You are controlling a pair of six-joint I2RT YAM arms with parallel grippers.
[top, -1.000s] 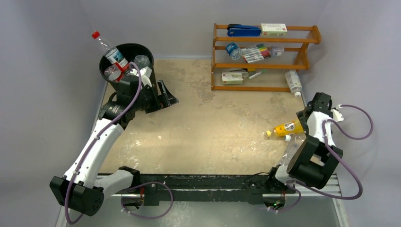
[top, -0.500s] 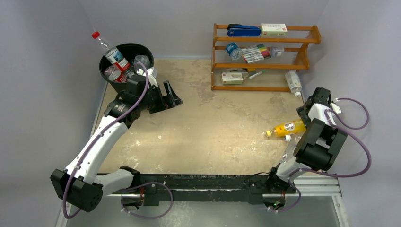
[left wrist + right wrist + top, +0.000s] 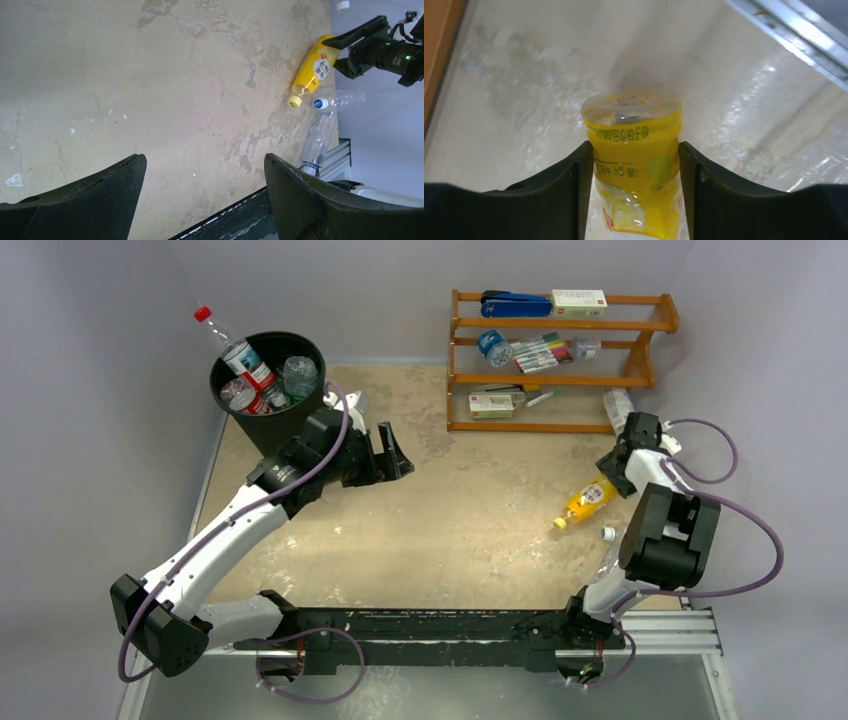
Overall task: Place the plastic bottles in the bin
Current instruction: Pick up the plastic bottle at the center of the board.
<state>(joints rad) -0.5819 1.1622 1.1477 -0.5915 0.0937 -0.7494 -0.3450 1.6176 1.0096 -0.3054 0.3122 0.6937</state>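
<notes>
A yellow bottle [image 3: 590,498] [image 3: 312,72] lies on the table at the right, its cap toward the near left. My right gripper [image 3: 614,472] [image 3: 634,147] is shut on its base end, and both fingers press the sides of the yellow bottle [image 3: 636,150]. Two clear crushed bottles [image 3: 340,99] [image 3: 318,142] lie just beyond its cap, by the table's near right edge. The black bin [image 3: 275,428] stands at the far left with several bottles in it; one red-capped bottle [image 3: 222,340] sticks out over the rim. My left gripper [image 3: 388,455] [image 3: 205,159] is open and holds nothing, to the right of the bin.
The orange wooden rack [image 3: 560,380] with markers, boxes and a stapler stands at the back right. A clear bottle [image 3: 616,402] lies at its right end, just behind my right gripper. The rack's edge [image 3: 439,50] shows in the right wrist view. A black rail [image 3: 440,625] runs along the near edge.
My right gripper has shut on the yellow bottle and moved toward the rack, swinging the bottle to a steeper angle. My left arm has moved right, away from the bin, still open.
</notes>
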